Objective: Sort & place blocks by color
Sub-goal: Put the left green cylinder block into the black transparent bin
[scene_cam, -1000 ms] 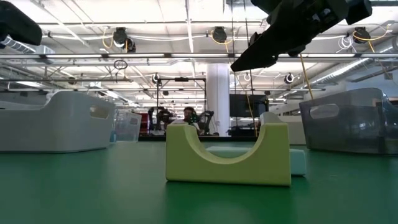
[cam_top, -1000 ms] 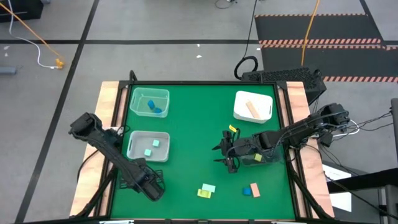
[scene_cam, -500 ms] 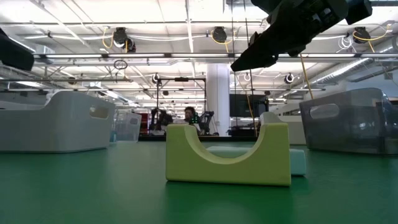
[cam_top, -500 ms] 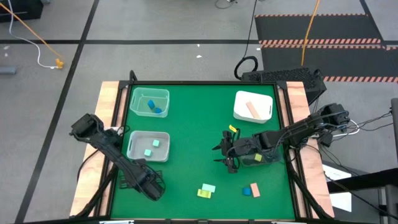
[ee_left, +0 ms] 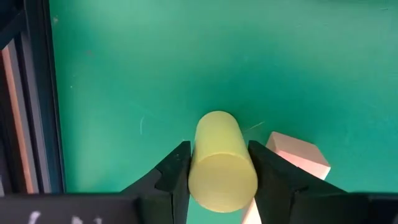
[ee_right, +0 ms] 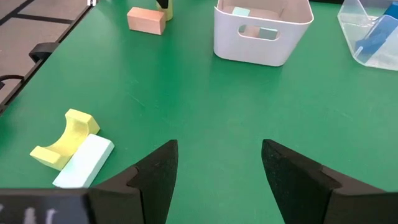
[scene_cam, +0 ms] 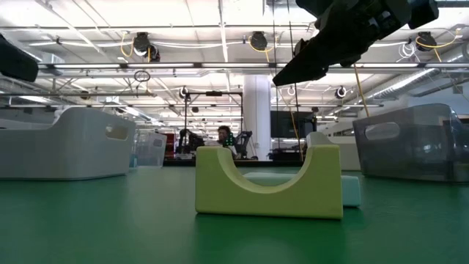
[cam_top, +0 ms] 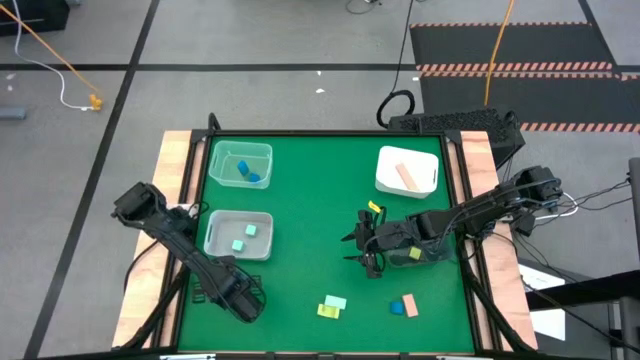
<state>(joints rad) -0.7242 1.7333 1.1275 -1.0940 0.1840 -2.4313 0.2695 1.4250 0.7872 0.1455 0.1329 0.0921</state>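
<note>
Left arm point(scene_cam: 13, 62) sits a touch lower in the low view than a second ago. In the high view its end effector point(cam_top: 240, 300) has not visibly moved. Right arm unchanged.

Left end effector, left wrist view: fingers point(ee_left: 177, 171) clamped on a smooth, pale yellow cylinder point(ee_left: 214, 134), round face toward the lens. A pale pink block point(ee_left: 298, 155) lies just beside it on the green mat. The high view hides both under the arm.

Right end effector point(ee_right: 219, 149): fingers spread wide, nothing between them, hanging above mid-worktop with the tips clear of the surface in the low view.

Blocks, matte and plain-faced:
- Yellow-green arch point(scene_cam: 267, 194) with a semicircular cut-out, touching a mint bar point(ee_right: 84, 162), near the front edge.
- Blue block point(cam_top: 397, 308) and orange block point(cam_top: 409, 303) side by side, to the right of those.
- Blue blocks point(cam_top: 248, 173) in the clear tray point(cam_top: 213, 165), far left.
- Mint cubes point(cam_top: 250, 230) in the grey-white tray point(cam_top: 210, 235) with a handle slot.
- Tan bar point(cam_top: 405, 175) in the white tray point(cam_top: 385, 180), far right.

The low view shows the translucent wall of the dark tray point(scene_cam: 414, 143) on the right.
</note>
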